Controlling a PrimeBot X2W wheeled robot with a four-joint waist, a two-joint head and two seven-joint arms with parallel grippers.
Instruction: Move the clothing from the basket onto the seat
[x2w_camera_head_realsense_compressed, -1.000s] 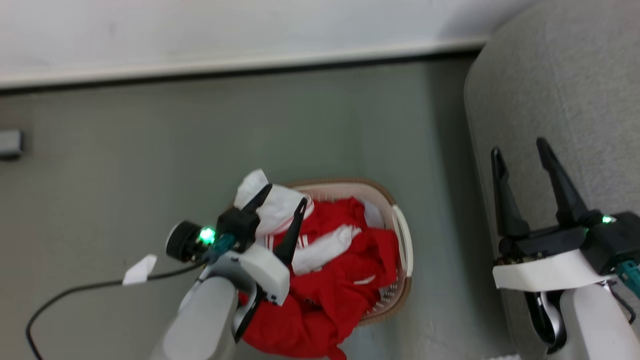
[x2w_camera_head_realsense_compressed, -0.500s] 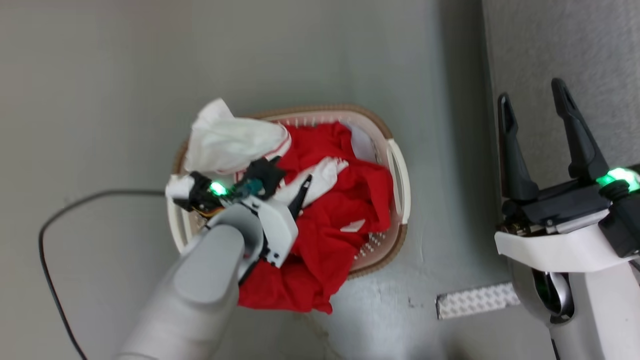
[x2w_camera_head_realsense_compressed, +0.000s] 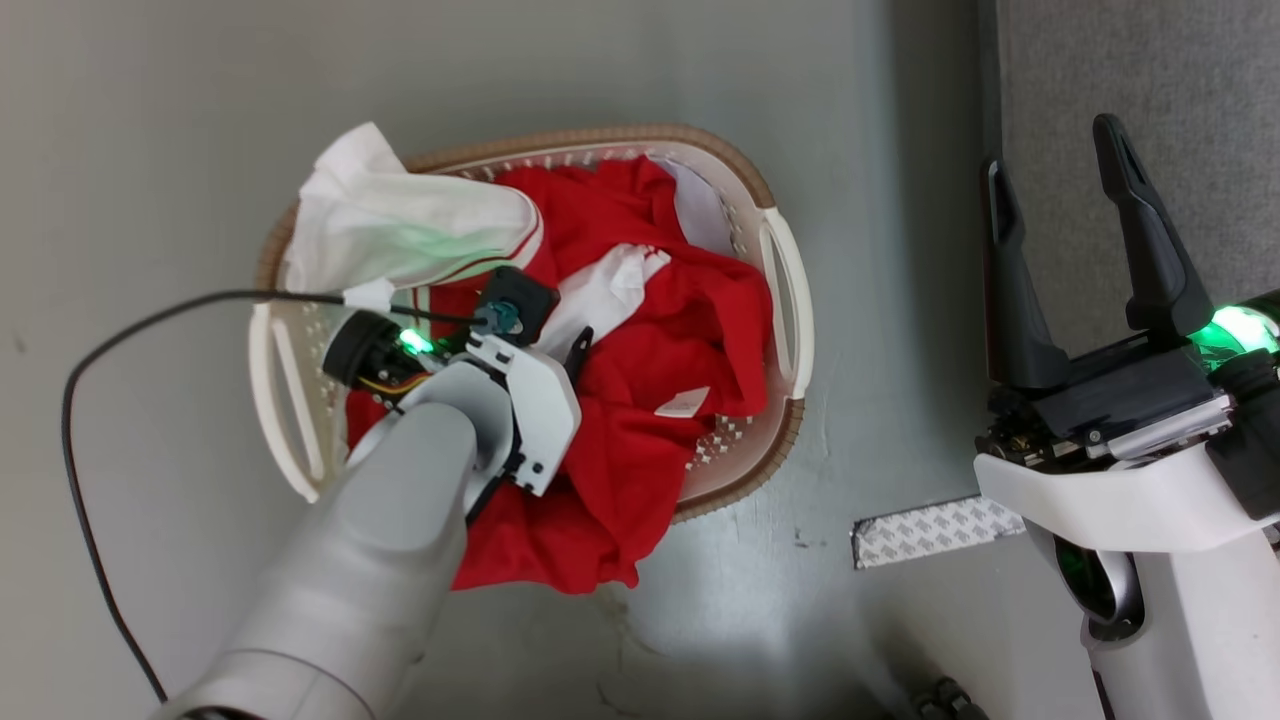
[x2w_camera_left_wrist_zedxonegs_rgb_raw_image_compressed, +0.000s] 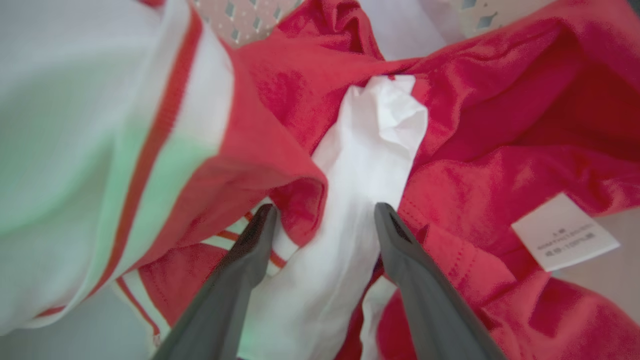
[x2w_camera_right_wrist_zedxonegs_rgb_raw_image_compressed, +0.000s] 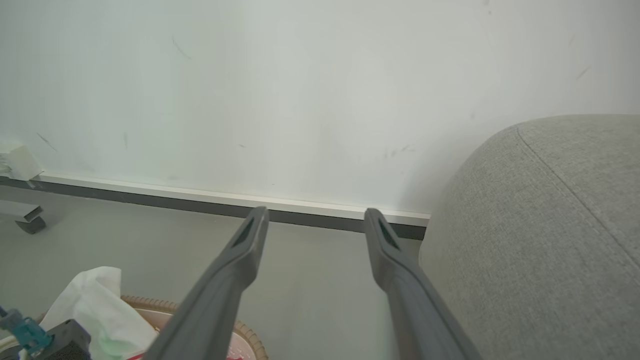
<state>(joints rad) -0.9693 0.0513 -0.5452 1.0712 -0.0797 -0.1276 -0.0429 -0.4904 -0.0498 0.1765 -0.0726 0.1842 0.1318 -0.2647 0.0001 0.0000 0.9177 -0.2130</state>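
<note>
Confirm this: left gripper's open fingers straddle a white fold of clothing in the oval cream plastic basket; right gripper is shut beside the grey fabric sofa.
Wrong on one point: the right gripper is open, its dark fingers spread apart, as the right wrist view shows. The left gripper does straddle the white fold in the cream plastic basket.

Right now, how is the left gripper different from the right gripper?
The left gripper is down in the basket, on the clothing; the right gripper is out of it, near the sofa. The left gripper has white cloth between its fingers; the right gripper has nothing there. Both are open, with two long dark fingers.
</note>
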